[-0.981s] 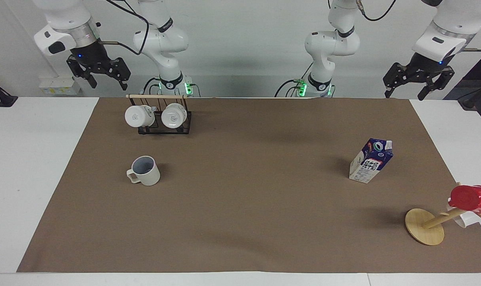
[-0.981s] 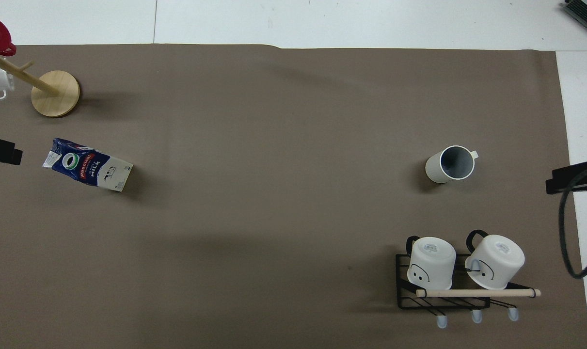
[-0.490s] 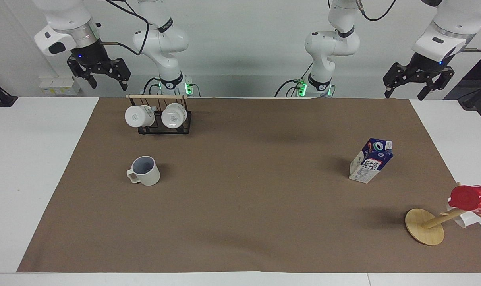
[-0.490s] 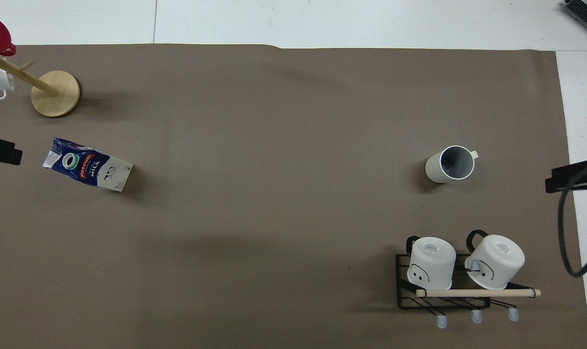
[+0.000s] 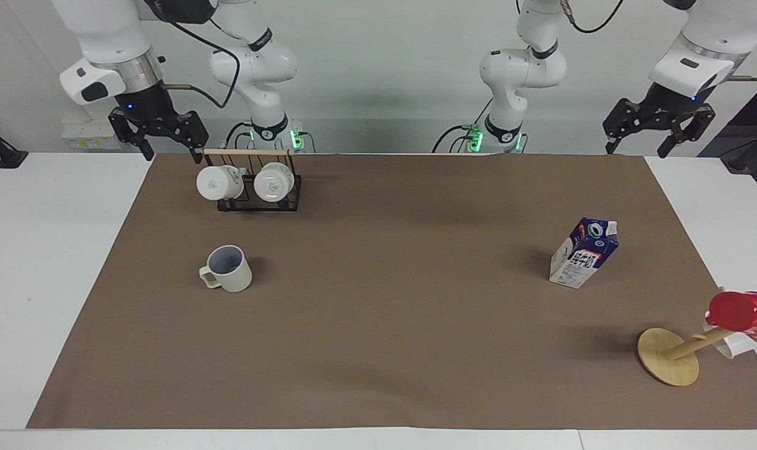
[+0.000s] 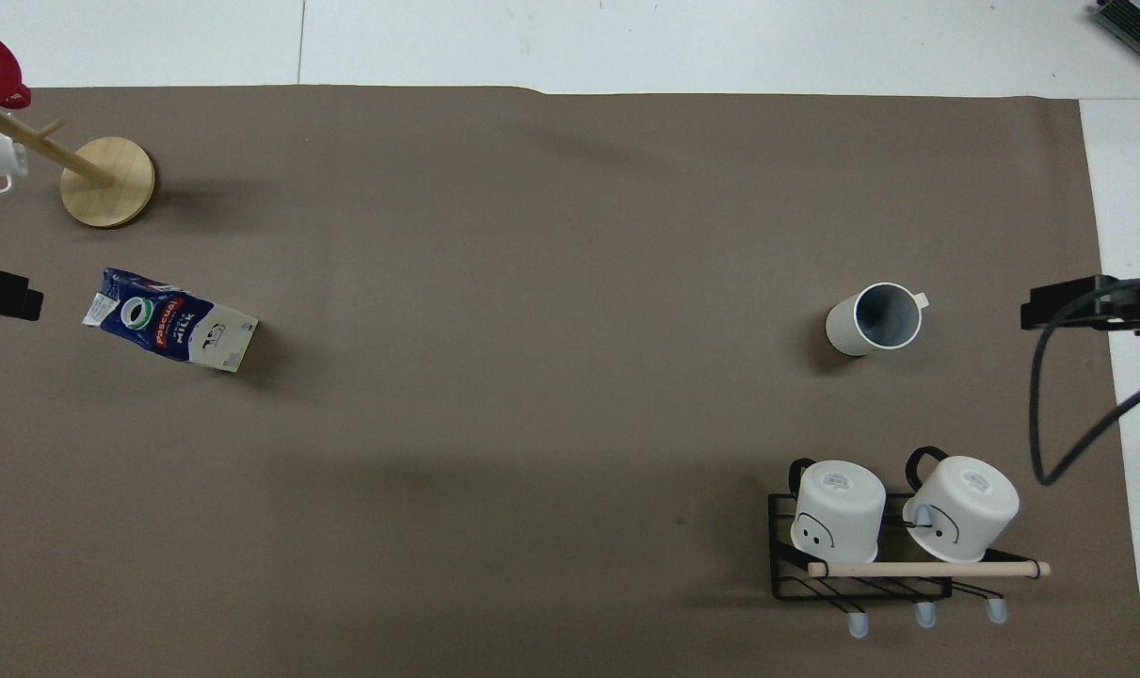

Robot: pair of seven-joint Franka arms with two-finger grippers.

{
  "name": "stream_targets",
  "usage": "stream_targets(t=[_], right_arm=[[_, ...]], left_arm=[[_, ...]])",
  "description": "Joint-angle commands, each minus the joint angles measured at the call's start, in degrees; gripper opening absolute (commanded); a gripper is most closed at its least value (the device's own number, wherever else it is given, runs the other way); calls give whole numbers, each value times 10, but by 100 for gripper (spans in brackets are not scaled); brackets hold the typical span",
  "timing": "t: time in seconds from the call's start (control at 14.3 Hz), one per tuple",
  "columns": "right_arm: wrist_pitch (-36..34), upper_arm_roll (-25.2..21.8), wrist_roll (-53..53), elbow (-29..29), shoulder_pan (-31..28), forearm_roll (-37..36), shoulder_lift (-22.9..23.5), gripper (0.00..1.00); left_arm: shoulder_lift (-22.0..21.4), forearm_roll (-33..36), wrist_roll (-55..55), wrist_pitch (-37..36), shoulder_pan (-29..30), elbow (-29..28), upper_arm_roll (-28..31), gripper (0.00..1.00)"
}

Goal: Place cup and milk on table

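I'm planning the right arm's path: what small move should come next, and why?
Probably lower the right gripper toward the beige mug. The gripper is open and empty, up by the mug rack, and the mug stands upright on the brown sheet, untouched. The left gripper waits, open, apart from the milk carton.

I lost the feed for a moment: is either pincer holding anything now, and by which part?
Nothing is held. The left pincer and the right pincer are both open and empty in the air; the cup and the milk stand free on the table.
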Motion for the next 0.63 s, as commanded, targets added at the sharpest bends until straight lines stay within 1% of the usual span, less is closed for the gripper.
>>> stream_targets(t=[0.0,0.28,0.35,0.49,0.56], right_arm=[[43,0,-5,-11,16,-3,30,100],[115,0,-5,-15,46,0,127,100],[141,0,-7,-27,46,0,138,100],[229,0,-8,-86,43,0,140,100],[259,0,-8,-116,41,0,143,100]], left_arm=[[-2,-7,4,-12,9,6,-3,100],[-2,-7,4,-12,9,6,-3,100],[-2,-7,4,-12,9,6,-3,100],[-2,-7,4,-12,9,6,-5,100],[-2,-7,4,-12,9,6,-3,100]])
